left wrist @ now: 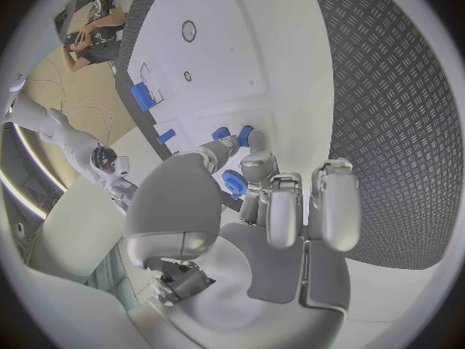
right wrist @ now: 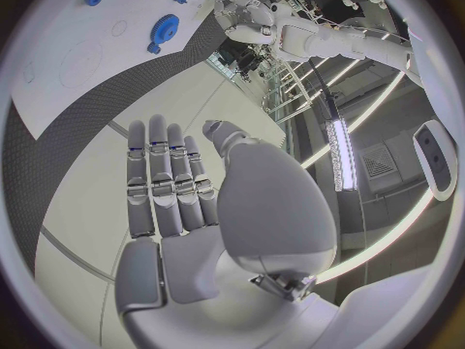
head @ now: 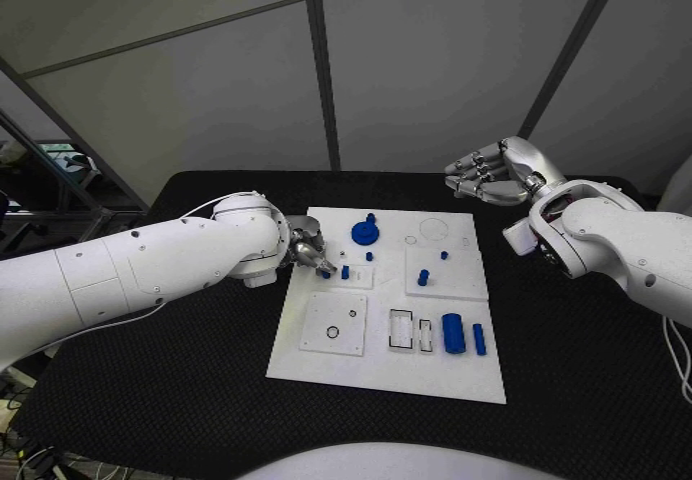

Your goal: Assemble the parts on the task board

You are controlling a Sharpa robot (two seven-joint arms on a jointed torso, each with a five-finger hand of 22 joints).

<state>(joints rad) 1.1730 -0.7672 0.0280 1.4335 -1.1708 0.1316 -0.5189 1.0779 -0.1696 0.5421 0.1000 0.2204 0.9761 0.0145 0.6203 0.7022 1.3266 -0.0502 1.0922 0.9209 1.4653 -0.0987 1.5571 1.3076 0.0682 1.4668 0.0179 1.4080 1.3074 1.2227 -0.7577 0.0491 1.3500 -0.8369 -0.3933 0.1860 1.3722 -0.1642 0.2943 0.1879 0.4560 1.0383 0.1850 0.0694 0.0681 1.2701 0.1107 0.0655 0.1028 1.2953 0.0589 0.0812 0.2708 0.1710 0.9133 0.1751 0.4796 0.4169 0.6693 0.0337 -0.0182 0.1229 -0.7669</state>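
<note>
Two hands up, left hand (head: 307,250) at the task board (head: 389,375) left edge, fingers curled near a small blue part (left wrist: 233,183), grip on it unclear, right hand (head: 490,172) raised past the far right corner, fingers together and straight, empty, blue gear (head: 366,233) on board's far side.

The left hand (head: 309,250) hides the board (head: 378,375) edge beneath it; whether its fingertips touch a part is unclear.

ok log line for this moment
left hand: at task board left edge, by blue gear | right hand: raised, holding nothing
</note>
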